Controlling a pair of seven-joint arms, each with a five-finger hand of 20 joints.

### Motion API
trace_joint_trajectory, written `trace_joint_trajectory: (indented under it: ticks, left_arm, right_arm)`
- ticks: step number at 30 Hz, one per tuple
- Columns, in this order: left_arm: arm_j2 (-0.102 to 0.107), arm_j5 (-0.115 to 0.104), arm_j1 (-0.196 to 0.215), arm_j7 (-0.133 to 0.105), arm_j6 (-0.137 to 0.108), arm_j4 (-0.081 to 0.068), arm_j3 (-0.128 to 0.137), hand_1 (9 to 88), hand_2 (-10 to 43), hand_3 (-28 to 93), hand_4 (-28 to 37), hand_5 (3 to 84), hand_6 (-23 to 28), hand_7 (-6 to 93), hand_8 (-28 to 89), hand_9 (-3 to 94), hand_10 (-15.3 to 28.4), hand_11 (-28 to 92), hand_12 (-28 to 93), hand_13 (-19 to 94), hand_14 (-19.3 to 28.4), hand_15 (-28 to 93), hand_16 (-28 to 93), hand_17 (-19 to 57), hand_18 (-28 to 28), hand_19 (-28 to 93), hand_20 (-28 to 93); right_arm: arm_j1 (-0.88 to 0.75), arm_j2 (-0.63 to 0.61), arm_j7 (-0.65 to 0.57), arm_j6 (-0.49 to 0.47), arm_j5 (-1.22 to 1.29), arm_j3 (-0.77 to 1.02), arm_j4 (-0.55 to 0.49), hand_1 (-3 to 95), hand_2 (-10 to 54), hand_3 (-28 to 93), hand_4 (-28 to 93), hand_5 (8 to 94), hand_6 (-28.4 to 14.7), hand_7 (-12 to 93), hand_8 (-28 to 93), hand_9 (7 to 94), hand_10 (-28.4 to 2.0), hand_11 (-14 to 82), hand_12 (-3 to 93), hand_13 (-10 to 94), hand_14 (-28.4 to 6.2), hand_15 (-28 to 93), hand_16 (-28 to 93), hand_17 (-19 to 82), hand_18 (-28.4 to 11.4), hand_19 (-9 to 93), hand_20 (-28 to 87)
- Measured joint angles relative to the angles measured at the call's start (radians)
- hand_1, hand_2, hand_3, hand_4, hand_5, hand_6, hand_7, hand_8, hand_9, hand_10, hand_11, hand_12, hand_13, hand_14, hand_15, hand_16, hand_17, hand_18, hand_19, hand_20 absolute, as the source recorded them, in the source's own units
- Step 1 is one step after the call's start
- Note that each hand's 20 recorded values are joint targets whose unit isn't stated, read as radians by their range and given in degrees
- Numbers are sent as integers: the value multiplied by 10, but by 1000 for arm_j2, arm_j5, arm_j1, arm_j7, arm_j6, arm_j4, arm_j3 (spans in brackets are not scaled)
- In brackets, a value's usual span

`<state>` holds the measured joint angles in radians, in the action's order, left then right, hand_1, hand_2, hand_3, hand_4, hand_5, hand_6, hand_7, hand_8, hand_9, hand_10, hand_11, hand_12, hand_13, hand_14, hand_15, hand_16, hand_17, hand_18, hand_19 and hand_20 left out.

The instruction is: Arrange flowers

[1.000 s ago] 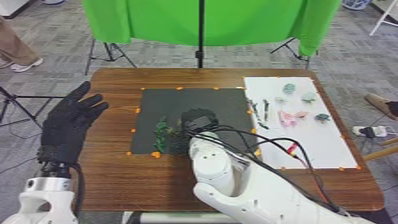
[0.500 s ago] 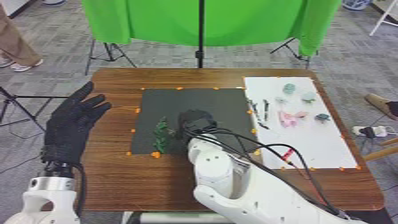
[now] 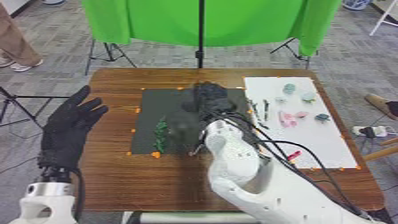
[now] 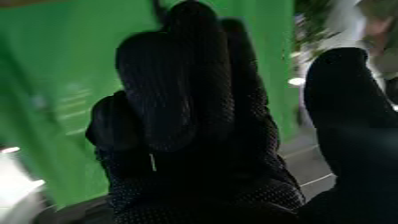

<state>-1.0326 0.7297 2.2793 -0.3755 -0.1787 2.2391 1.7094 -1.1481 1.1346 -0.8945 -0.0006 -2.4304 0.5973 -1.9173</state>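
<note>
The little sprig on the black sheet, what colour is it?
The sprig is green, seen best in the head view.

In the head view, the right hand and right arm hide part of the black mat and the white sheet. The top edge cuts off the green cloth, blurred in the right wrist view.

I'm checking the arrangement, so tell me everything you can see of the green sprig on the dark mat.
The green sprig is long and narrow, with small leaves along it; whether real or artificial, I cannot tell. It lies on the dark mat, near the left edge, lengthwise away from the robot, its near end by an orange marker. Nothing grips it.
</note>
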Motion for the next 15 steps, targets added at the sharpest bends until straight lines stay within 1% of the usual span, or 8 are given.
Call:
trace_joint_trajectory:
  ticks: [2, 4, 6, 8, 12, 15]
  left_arm:
    - [-2, -1, 5, 0, -3, 0, 1, 269, 95, 735, -200, 354, 87, 120, -89, 335, 196, 258, 121, 229, 243, 472, -60, -112, 200, 420, 179]
    - [-5, -1, 8, 2, -4, 1, 2, 269, 94, 736, -200, 354, 87, 119, -89, 335, 197, 258, 120, 229, 243, 473, -60, -112, 200, 420, 179]
    - [-8, -1, 13, 3, -6, 2, 4, 268, 94, 737, -199, 354, 87, 119, -89, 335, 197, 258, 121, 229, 243, 472, -61, -112, 200, 421, 180]
    - [-8, -1, 17, 3, -8, 4, 4, 269, 94, 736, -200, 354, 86, 120, -89, 335, 197, 259, 121, 229, 244, 473, -61, -112, 201, 425, 183]
    - [-9, -1, 15, 2, -8, 4, -1, 269, 94, 736, -200, 354, 86, 120, -89, 335, 197, 259, 121, 230, 244, 473, -60, -112, 201, 425, 184]
    - [-8, -2, 13, 1, -8, 4, -4, 269, 94, 737, -199, 354, 86, 120, -89, 335, 197, 259, 121, 230, 244, 472, -61, -112, 201, 425, 184]
  right_arm:
    - [-8, -27, -37, -3, 45, 56, -6, 304, -14, 706, -233, 619, -74, 99, -103, 739, -204, 353, 167, 711, -161, 686, 127, 382, -284, 932, 411]
    - [-12, -57, -86, -17, 101, 106, 0, 307, -19, 709, -234, 600, -78, 97, -103, 715, -214, 364, 167, 681, -171, 708, 122, 366, -284, 932, 411]
    - [-11, -85, -129, -45, 144, 143, 23, 304, -21, 710, -234, 576, -96, 92, -101, 693, -226, 378, 167, 662, -179, 726, 112, 356, -284, 932, 408]
    - [10, -109, -176, -106, 171, 154, 97, 297, -33, 707, -234, 548, -130, 76, -98, 662, -240, 394, 166, 649, -187, 741, 104, 351, -284, 932, 409]
    - [35, -111, -208, -196, 191, 151, 181, 292, -43, 707, -236, 537, -160, 66, -92, 640, -248, 418, 167, 636, -190, 761, 98, 349, -284, 932, 415]
    - [39, -110, -224, -219, 203, 143, 202, 292, -49, 702, -237, 537, -176, 58, -90, 624, -256, 437, 168, 633, -192, 768, 93, 348, -284, 932, 422]
